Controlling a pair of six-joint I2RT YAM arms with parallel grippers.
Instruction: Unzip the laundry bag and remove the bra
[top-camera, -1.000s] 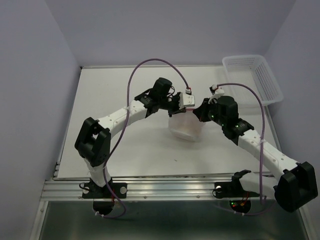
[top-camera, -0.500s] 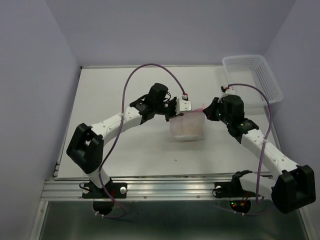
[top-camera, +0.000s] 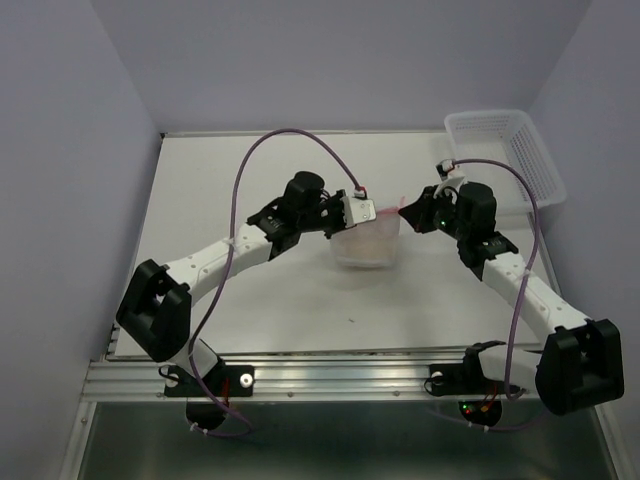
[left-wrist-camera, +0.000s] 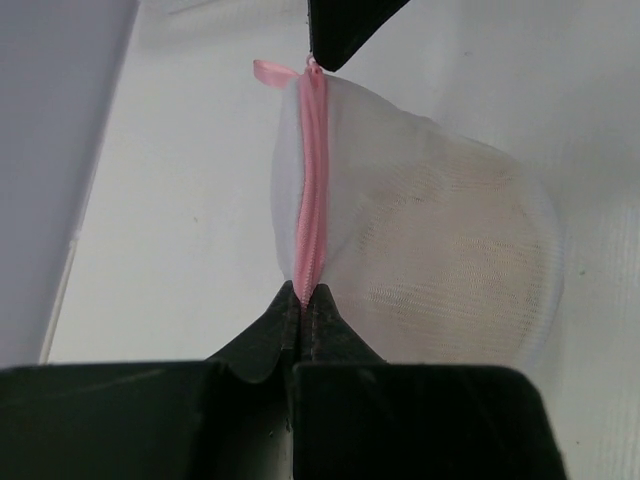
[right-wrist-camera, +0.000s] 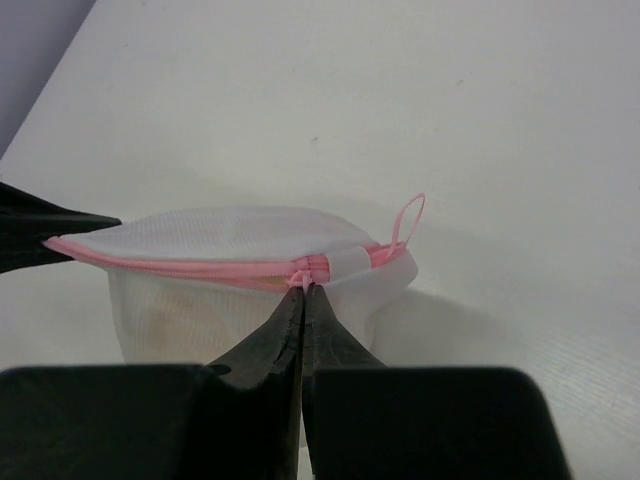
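Mesh laundry bag (right-wrist-camera: 230, 232) at right gripper (right-wrist-camera: 302, 289) tips

Bra (left-wrist-camera: 450, 250) blurred inside laundry bag (right-wrist-camera: 230, 235); outline unclear.

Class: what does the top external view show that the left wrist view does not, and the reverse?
Top external only: the white basket, far right. Left wrist only: the pink zipper as a straight line, the bra as a beige shape behind mesh. Both: the laundry bag pinched at opposite ends by the left end effector and right end effector.
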